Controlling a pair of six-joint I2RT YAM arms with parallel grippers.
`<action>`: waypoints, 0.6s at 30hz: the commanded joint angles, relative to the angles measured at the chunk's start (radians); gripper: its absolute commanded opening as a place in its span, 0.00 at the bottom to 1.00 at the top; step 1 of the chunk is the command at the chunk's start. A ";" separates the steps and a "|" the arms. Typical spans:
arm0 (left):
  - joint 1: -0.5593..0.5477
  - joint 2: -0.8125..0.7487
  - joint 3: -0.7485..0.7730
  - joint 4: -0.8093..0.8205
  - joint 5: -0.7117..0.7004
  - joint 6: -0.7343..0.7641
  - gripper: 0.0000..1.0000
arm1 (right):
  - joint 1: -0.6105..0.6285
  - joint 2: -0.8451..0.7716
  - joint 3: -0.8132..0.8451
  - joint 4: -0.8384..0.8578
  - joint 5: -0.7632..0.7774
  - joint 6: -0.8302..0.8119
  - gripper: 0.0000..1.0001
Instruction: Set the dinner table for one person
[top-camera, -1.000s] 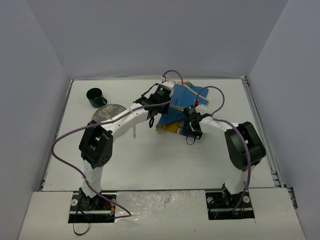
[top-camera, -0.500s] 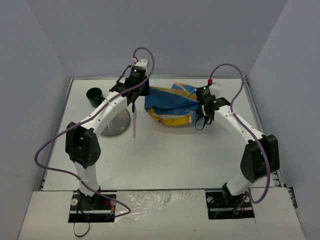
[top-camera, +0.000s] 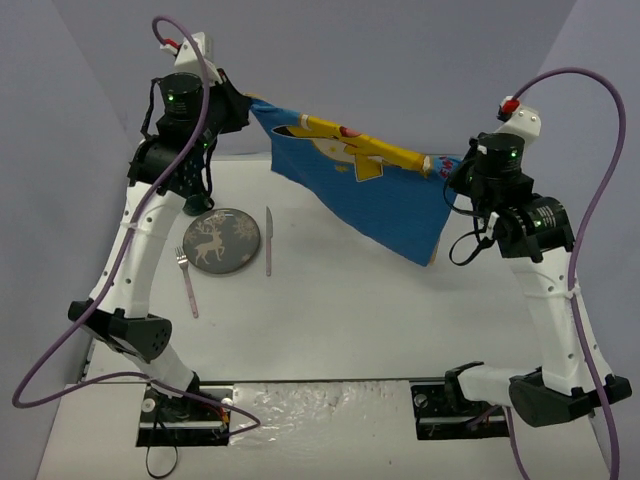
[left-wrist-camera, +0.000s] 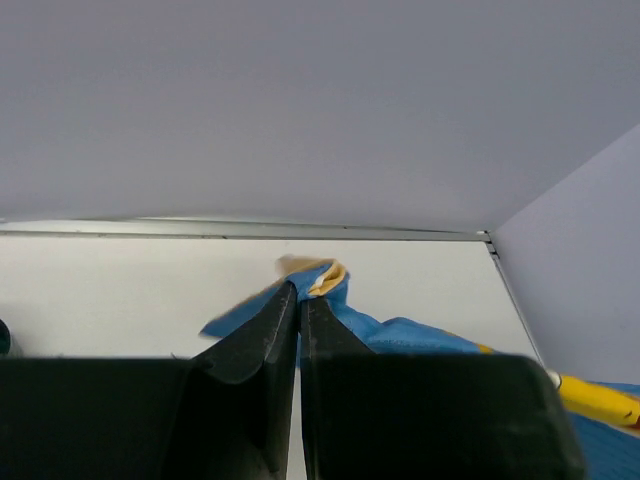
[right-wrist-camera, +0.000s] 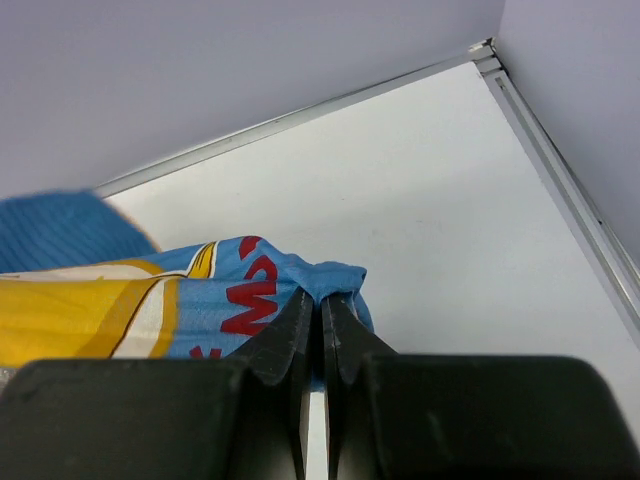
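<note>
Large white rectangular bench (top-camera: 350, 310) lies well below both raised arms; left hand (top-camera: 240, 105) and right hand (top-camera: 455, 172) each clamp a corner of the blue cartoon-printed cloth placemat (top-camera: 370, 195).

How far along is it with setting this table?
Done: a round grey deer-printed plate lies on the white table, a slim fork and knife either side. In hand: the left gripper and right gripper pinch opposite corners of a blue cartoon cloth placemat, stretched in the air. Left: laying it flat, probably.
</note>
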 joint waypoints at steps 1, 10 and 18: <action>0.014 -0.057 0.040 -0.020 -0.016 -0.022 0.00 | -0.006 0.006 0.079 -0.084 -0.081 -0.029 0.00; 0.016 0.075 0.120 -0.023 -0.005 -0.022 0.00 | -0.103 0.111 0.077 -0.101 -0.227 -0.031 0.00; 0.016 0.400 0.463 -0.030 0.167 -0.083 0.00 | -0.272 0.281 0.231 -0.067 -0.268 -0.076 0.00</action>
